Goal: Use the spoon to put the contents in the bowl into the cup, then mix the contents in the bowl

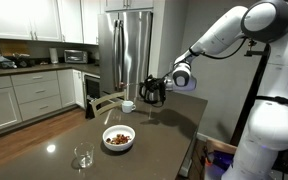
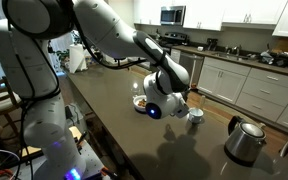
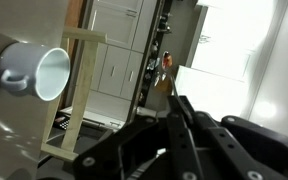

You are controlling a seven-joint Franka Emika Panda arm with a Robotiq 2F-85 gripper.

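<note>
The white bowl (image 1: 118,139) with brown and reddish contents (image 1: 116,137) stands on the dark table. In an exterior view it is partly hidden behind the arm (image 2: 141,101). The small white cup (image 1: 128,105) (image 2: 195,115) stands farther back; it shows at the left of the wrist view (image 3: 39,72), open mouth facing the camera. My gripper (image 1: 152,93) (image 2: 166,100) hovers above the table next to the cup, away from the bowl. In the wrist view its fingers (image 3: 174,112) are shut on the slender spoon (image 3: 165,70), whose tip seems to carry a brownish bit.
A clear glass (image 1: 83,156) stands near the table's front edge. A metal kettle (image 2: 246,140) sits on the table. A wooden chair (image 1: 104,102) (image 3: 79,90) stands at the table beside the cup. Kitchen cabinets and a fridge (image 1: 129,50) lie behind.
</note>
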